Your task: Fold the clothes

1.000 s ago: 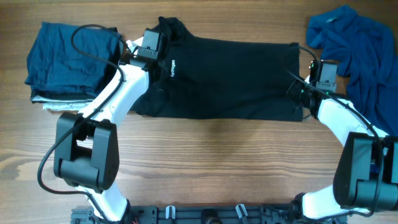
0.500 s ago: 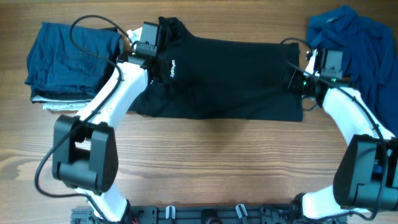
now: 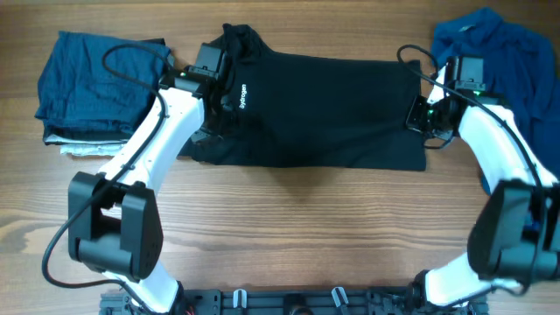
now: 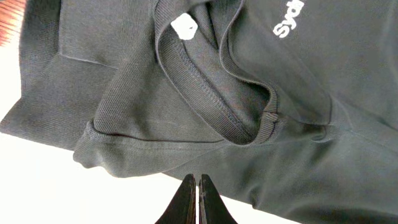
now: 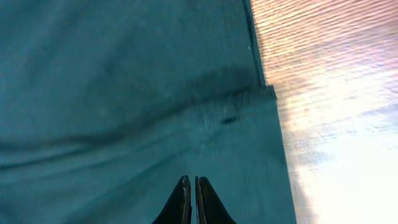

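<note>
The black shirt lies folded into a long band across the middle of the table, collar end to the left and hem end to the right. Its white chest logo faces up beside the collar. My left gripper hangs shut at the collar end. In the left wrist view its tips meet at the shirt's edge, below the collar, with no cloth showing between them. My right gripper is shut over the hem end. The right wrist view shows it above smooth cloth near the shirt's edge.
A folded stack of dark blue garments sits at the far left on a pale layer. A crumpled bright blue garment lies at the far right, just behind my right arm. Bare wood runs along the table's front.
My right gripper has barely shifted over the shirt's hem end, and its jaws have gone from open to shut. The left gripper has moved toward the table's front at the collar.
</note>
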Available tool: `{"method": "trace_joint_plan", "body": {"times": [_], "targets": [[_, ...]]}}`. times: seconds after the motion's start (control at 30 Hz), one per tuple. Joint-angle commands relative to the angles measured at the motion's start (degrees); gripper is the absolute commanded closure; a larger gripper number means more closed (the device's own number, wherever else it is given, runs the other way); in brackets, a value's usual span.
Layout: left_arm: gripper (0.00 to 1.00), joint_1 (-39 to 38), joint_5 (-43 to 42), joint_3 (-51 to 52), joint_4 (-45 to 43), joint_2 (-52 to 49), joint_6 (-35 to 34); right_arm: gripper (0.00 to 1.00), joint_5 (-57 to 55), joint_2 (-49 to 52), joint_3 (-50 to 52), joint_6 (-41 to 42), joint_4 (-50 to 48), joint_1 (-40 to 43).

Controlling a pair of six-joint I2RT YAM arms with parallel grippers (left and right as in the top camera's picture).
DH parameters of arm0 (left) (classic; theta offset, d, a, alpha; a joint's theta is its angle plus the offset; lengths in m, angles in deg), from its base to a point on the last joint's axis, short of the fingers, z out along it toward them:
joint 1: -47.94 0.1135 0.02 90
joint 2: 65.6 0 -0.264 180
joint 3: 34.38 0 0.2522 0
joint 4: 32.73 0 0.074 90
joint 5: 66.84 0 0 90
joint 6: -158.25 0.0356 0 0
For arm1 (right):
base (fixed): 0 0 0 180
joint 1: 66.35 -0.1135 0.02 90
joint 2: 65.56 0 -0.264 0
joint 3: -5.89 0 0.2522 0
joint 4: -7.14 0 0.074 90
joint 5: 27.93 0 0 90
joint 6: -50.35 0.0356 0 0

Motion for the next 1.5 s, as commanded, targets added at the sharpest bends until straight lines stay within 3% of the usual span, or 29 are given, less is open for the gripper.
{"method": "trace_joint_plan", "body": {"times": [0.0,0.47,0.63,1.07,1.37,1.47], "targets": [[0.96,0.31,-0.70,1.36,-1.22,-1.27,-0.31,0.96,0.59,5.44,0.44,-0.15,-2.10,0.17],[0.96,0.31,0.37,2.51,-7.17,-6.05,1.62,0.96,-2.78,9.64,0.44,0.13,-5.35,0.17],[0.96,0.33,7.58,2.51,-13.97,-8.87,1.62,0.95,-2.78,9.64,0.44,0.35,-5.33,0.17],[0.96,0.33,7.76,2.51,-21.27,-12.37,1.62,0.94,-2.80,9.64,0.44,0.35,-5.35,0.17],[0.96,0.48,8.00,2.49,-34.53,-12.37,1.84,0.93,-2.80,9.64,0.44,0.35,-5.49,0.17],[0.96,0.48,7.98,2.49,-40.17,-12.37,5.03,0.93,-2.78,9.64,0.44,0.37,-5.46,0.17]]}}
